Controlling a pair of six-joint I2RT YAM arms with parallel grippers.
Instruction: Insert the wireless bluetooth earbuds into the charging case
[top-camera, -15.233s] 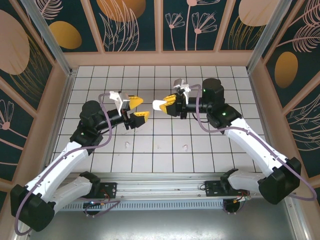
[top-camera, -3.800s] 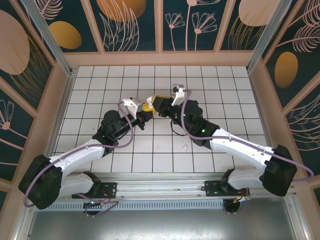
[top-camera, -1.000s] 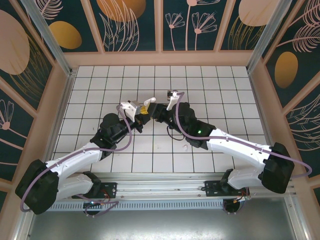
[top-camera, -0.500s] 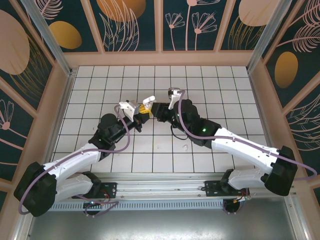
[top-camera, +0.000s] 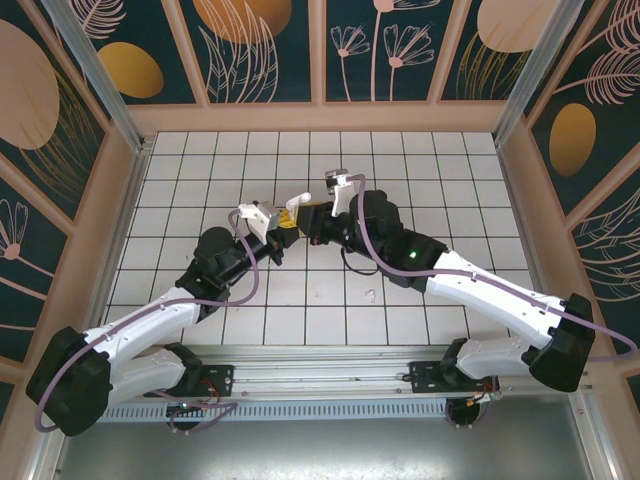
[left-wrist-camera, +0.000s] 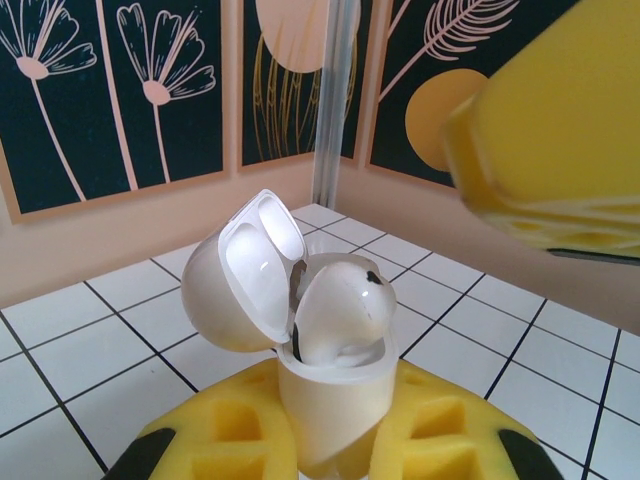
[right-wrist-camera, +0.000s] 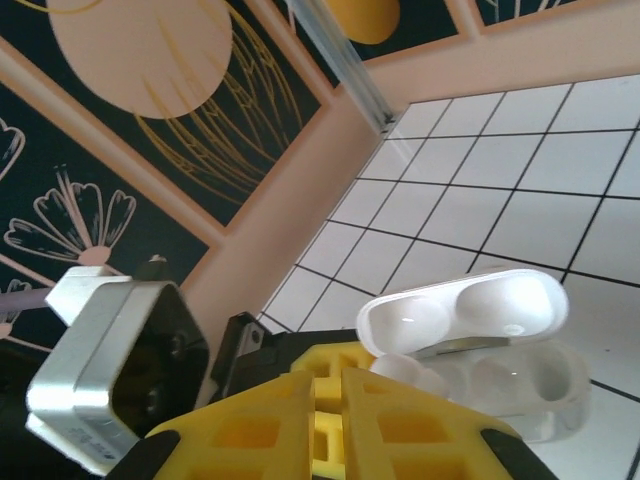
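The white charging case (left-wrist-camera: 335, 400) stands upright with my left gripper (left-wrist-camera: 335, 445) shut on its base, its lid (left-wrist-camera: 245, 275) hinged open to the left. One white earbud (left-wrist-camera: 340, 305) sits in the case's mouth, its rounded head above the rim. My right gripper (right-wrist-camera: 342, 400) is shut with nothing between its yellow fingers, and its tips are right beside the open case (right-wrist-camera: 500, 375). From above, the left gripper (top-camera: 288, 220) and right gripper (top-camera: 313, 222) meet at mid table, the case lid (top-camera: 300, 200) between them. Another earbud (top-camera: 370, 295) lies loose on the tiles.
The white tiled floor (top-camera: 450, 180) is boxed in by peach walls with dark floral panels (top-camera: 90, 150). A yellow finger of the right gripper (left-wrist-camera: 560, 120) hangs close above the case. The left wrist's camera block (right-wrist-camera: 110, 380) sits close to my right fingers.
My right gripper's jaws have drawn together over the last second and the right wrist has shifted slightly left toward the case. The left gripper keeps its hold on the case.
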